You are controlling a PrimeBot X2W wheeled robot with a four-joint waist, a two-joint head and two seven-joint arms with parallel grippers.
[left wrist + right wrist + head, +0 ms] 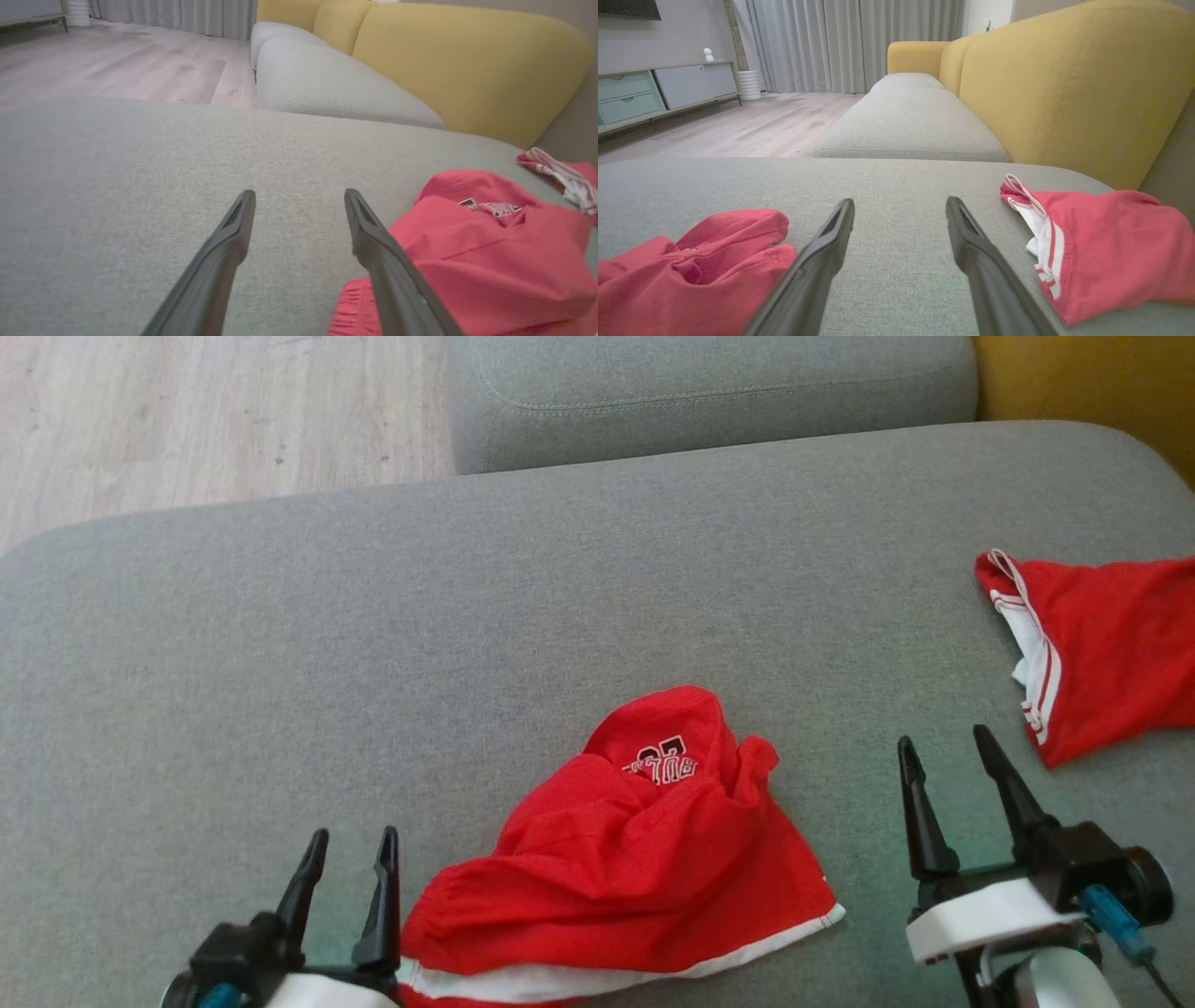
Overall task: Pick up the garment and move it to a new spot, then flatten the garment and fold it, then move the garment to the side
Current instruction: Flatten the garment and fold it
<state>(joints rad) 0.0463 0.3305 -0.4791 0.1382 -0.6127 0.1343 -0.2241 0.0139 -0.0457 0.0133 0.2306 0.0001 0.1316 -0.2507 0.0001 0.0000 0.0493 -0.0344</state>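
Red cloth decides the coming move. In the head view the crumpled garment lies on the grey cushion between my two pincers. Its long axis runs roughly 9 to 3 o'clock along the white-trimmed near edge, and a bunched peak rises toward 12. My left pincer is spread and empty, with the gathered waistband end just beside it at its 3 o'clock. My right pincer, also spread and empty, stands farther off, with the hem corner at about its 8 o'clock. A second red piece lies at its 1 o'clock, well apart from the heap. From the left wrist, the left pincer is parted over bare cushion and the garment sits at 4 o'clock, its edge passing behind my right-hand finger. From the right wrist, the right pincer gapes over bare cushion, with the garment at 8 o'clock and the second red piece at 4. I judge the left arm nearer: it need only swing toward 3 o'clock to reach the waistband.
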